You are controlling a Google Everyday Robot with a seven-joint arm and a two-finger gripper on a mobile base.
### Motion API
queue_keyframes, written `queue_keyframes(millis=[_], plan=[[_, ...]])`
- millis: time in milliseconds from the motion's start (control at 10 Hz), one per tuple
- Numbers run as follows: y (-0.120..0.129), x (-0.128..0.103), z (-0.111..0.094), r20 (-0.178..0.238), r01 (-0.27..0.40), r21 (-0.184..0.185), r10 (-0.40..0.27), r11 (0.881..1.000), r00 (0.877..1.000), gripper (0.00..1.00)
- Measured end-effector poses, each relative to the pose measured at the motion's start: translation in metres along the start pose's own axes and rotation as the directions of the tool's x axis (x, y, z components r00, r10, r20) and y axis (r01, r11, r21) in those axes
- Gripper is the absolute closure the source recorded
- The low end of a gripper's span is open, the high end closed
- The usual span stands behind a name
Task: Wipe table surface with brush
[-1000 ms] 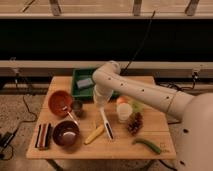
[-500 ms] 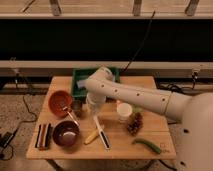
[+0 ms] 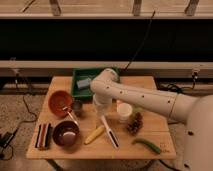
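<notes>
The table surface [image 3: 160,131] is a light-brown wooden top. My gripper [image 3: 100,114] hangs from the white arm above the middle of the table, in front of the green tray. It is shut on the upper end of the brush [image 3: 110,134]. The brush's white-and-dark handle slants down and to the right from the gripper, and its lower end rests on the wood near the front edge. The arm hides where the fingers meet the handle.
A yellow corn-like stick [image 3: 94,135] lies just left of the brush. An orange bowl [image 3: 59,101], a spoon [image 3: 70,116], a metal cup [image 3: 77,106], a dark bowl [image 3: 66,134] and dark bars [image 3: 44,136] sit to the left. A white cup [image 3: 124,112], a pinecone [image 3: 134,124] and a green vegetable [image 3: 147,145] sit to the right. The green tray [image 3: 80,75] is behind.
The arm moved slightly left with the brush, then back to the right. The brush's lower end now lies further right, away from the yellow stick.
</notes>
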State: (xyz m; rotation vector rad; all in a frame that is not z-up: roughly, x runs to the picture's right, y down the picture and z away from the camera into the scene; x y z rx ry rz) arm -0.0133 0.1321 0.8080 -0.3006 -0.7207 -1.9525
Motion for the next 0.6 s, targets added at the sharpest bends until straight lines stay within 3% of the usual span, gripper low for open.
queue_keyframes(millis=[300, 600], plan=[[0.025, 0.020, -0.002, -0.021, -0.006, -0.062, 0.005, 0.998, 1.000, 1.00], [0.026, 0.030, -0.004, -0.032, -0.008, -0.064, 0.006, 0.998, 0.999, 0.99]])
